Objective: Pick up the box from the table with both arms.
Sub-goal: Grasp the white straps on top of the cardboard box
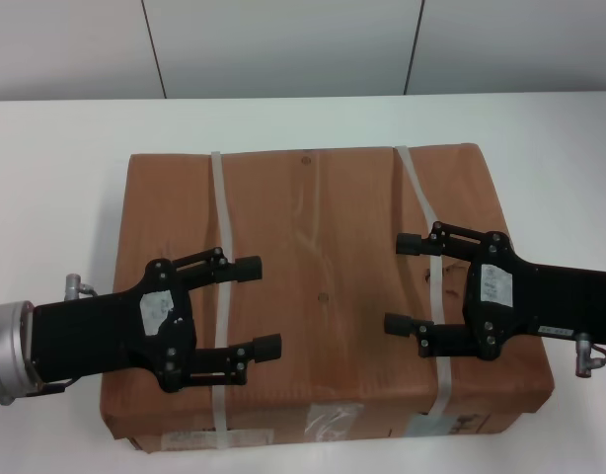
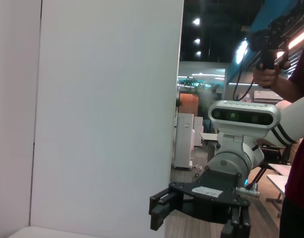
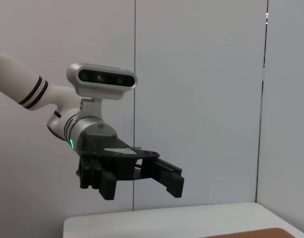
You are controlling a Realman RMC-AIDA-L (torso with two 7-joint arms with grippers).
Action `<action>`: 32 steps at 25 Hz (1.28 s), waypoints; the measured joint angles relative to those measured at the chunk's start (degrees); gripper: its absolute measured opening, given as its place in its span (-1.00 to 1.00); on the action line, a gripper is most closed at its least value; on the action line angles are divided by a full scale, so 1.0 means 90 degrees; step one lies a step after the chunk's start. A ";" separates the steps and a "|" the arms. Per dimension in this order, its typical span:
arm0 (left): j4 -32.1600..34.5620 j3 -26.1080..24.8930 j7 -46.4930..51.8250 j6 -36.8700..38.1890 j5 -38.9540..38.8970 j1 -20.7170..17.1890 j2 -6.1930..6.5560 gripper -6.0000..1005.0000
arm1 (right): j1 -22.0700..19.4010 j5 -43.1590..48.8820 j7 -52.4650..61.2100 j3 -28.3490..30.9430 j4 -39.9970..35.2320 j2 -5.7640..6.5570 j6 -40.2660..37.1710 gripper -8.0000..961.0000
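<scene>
Brown-paper box [image 1: 323,296]: lying flat on the white table [image 1: 56,178], beneath both grippers. Left gripper [image 1: 264,307] is hovering over the box at 8 o'clock, fingers spread. Right gripper [image 1: 400,282] is hovering at 4 o'clock, fingers spread, pointing toward the left one.

Matt brown paper box [image 1: 323,286] on smooth white table [image 1: 56,178]

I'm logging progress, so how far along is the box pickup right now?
Early stage. Done: both arms are over the box, left gripper and right gripper facing each other with jaws open. In hand: nothing gripped. Left: getting hold of the box and lifting it off the table, where it appears to rest.
</scene>
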State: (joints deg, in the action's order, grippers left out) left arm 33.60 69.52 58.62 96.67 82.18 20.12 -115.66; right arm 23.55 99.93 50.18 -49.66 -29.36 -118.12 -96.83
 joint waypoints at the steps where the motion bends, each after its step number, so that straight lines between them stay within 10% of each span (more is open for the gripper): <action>1: 0.0002 0.0000 0.0000 0.0000 0.0000 0.0000 0.0000 0.66 | 0.0000 -0.0002 0.0000 0.0000 0.0000 0.0000 0.0000 0.79; 18: 0.0002 -0.0257 0.0002 -0.0057 0.0001 -0.0010 -0.0076 0.66 | -0.0077 -0.0036 0.0000 0.0394 0.0003 -0.0022 0.0083 0.79; 32: -0.0280 -0.0518 0.1113 -0.1466 -0.0480 -0.0051 -0.0116 0.66 | -0.0149 -0.0914 0.0680 0.1633 0.1194 -0.0068 0.2099 0.79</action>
State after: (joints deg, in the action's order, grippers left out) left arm 31.07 64.86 68.64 83.48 77.86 19.66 -116.71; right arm 22.21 91.70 56.30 -34.96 -18.61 -118.74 -77.93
